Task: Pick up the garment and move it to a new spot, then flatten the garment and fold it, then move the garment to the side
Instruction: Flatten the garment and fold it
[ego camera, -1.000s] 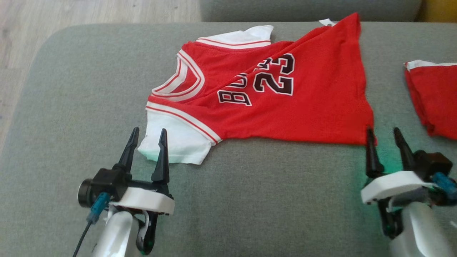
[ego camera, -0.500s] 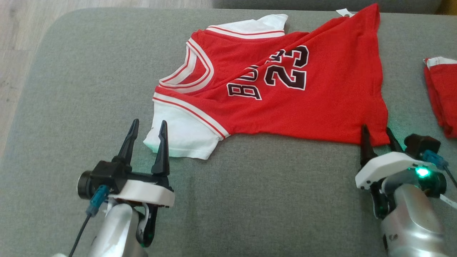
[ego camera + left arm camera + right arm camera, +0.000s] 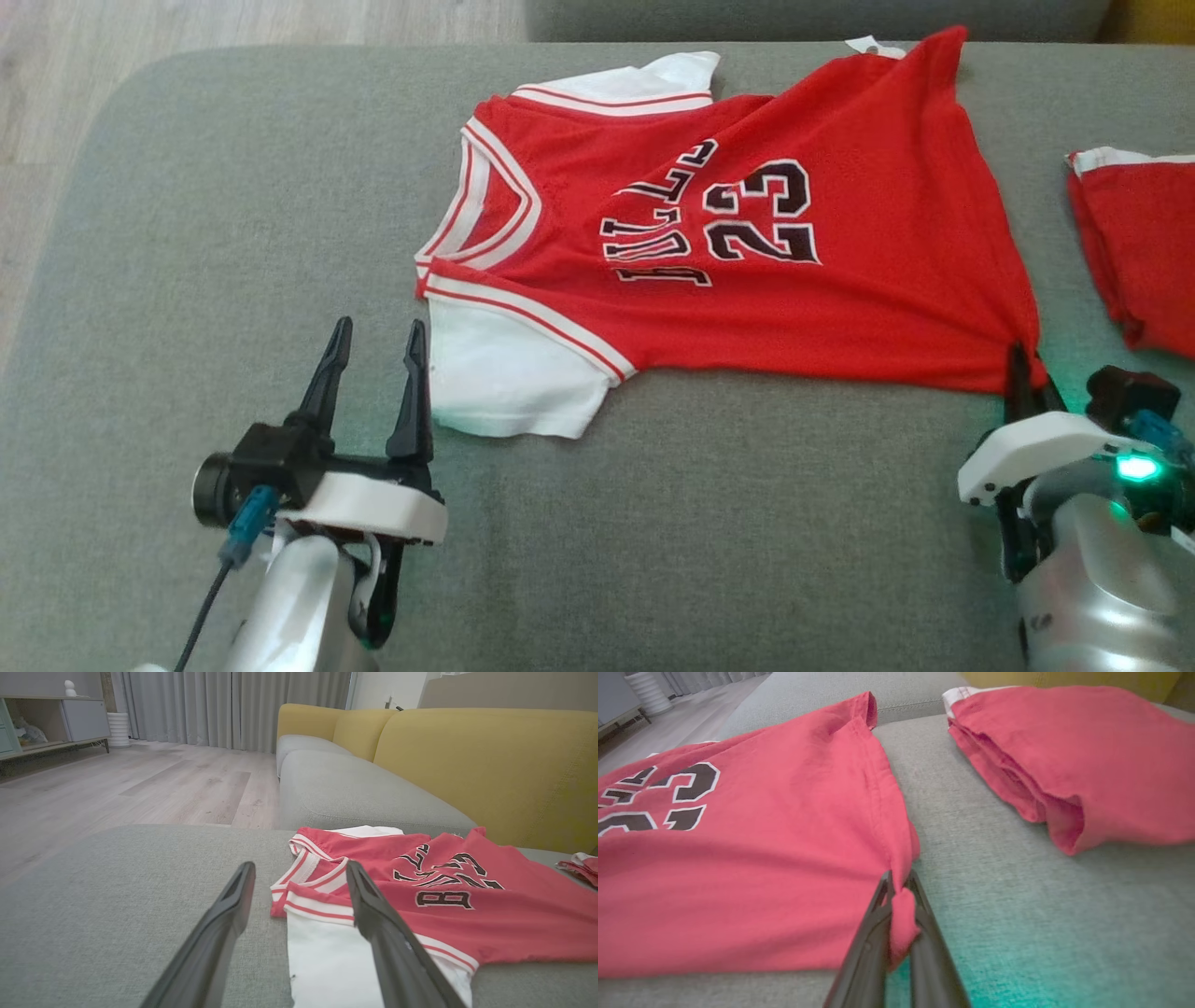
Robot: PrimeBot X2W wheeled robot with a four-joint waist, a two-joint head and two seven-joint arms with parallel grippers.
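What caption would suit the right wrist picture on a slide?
Right claw pinching the red jersey by its corner; folded red garment apart on the grey sofa.

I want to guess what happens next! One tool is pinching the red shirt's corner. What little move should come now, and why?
Probably the left tool should ease forward and close on the white sleeve. The right tool is shut on the jersey at its hem corner, while the left is open with the sleeve's edge right at its fingers. Two grips would lift it evenly.
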